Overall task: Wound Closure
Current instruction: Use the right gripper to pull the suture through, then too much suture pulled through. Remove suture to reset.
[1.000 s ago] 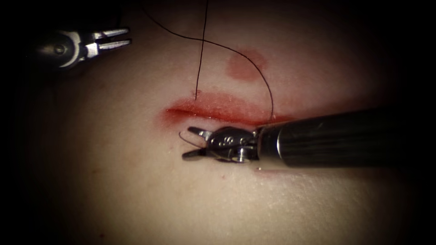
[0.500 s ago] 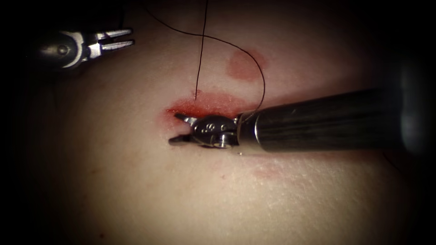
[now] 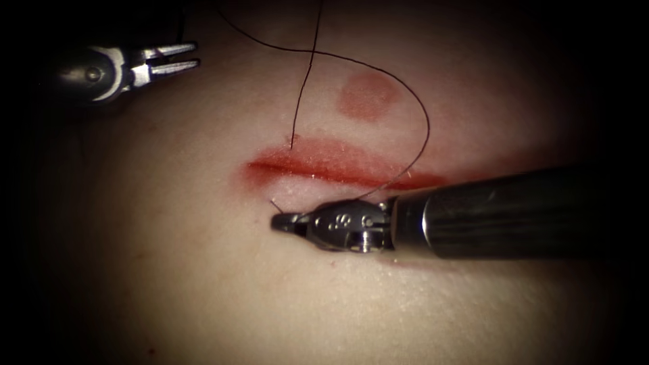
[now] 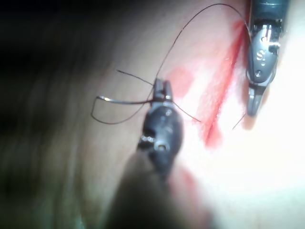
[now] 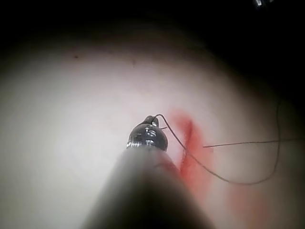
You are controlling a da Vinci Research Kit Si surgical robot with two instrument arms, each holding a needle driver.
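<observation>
Endoscope view puts my right gripper [image 3: 278, 222] low on the tissue [image 3: 223, 290], on the near side of the cut [image 3: 338, 167], with its jaws closed on the thread [image 3: 275, 205]. Just a short bit of the thread pokes up from the jaw tips toward the cut's left end. A second ago these jaws stood open around that spot; now they are clamped together.

My left gripper [image 3: 181, 57] hangs well apart, far up and to the left, jaws slightly parted and holding the needle.

The thread [image 3: 419, 111] arcs from my right tool's wrist, up over the cut and across the tissue toward the top edge; a second strand drops straight down to the far lip of the cut (it meets the tissue there). Red fluid [image 3: 351, 162] stains both lips of the cut, with a separate round patch beyond it.

Left wrist view shows thread strands crossing just by my left gripper's [image 4: 161, 88] tips, and my right gripper [image 4: 251, 107] beside the cut.
</observation>
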